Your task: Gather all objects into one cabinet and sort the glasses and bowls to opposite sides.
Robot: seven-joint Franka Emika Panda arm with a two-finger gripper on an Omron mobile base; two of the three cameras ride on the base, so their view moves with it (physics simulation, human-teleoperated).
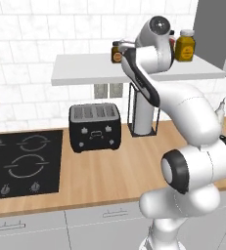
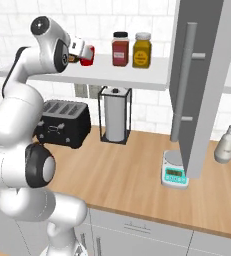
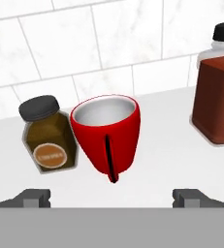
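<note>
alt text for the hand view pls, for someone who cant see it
A glossy red cup with a white inside stands on a white shelf against white tiles, straight ahead of the open gripper, whose fingertips sit apart at either side below it. A small brown jar with a black lid is at its left; a larger red-brown jar is at the right.

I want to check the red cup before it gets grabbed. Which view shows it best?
The hand view: the red cup stands whole on the white shelf, rim and inside visible. The right base view shows a small part beside the hand; in the left base view the arm hides it.
</note>
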